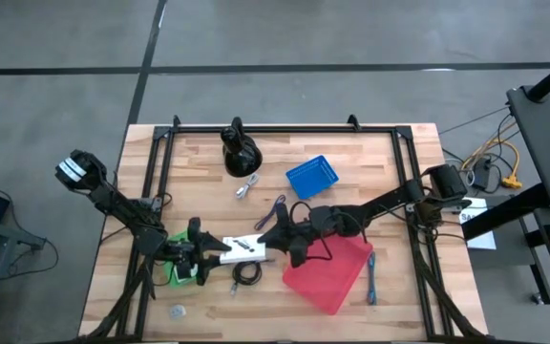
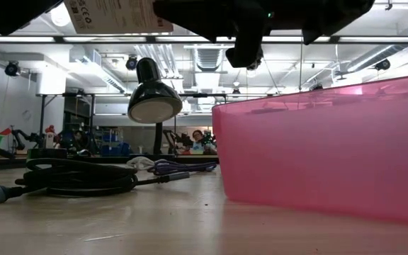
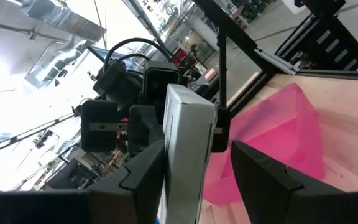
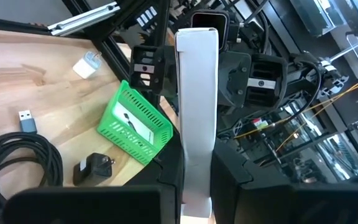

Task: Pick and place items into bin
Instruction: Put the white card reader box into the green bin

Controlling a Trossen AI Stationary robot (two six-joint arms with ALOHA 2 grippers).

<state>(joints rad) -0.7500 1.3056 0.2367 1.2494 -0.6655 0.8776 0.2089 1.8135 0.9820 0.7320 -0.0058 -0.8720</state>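
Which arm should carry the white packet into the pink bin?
Right, probably. Only the right gripper is clamped on the white packet mid-handover, and the right arm reaches in directly above the pink bin; the left stands farther away, by the green basket.

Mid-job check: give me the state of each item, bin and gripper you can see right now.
white packet: lifted, held by right gripper
left gripper: part open around packet
right gripper: closed on packet
pink bin: upright beside the handover
green basket: upright on table
black coiled cable: on table
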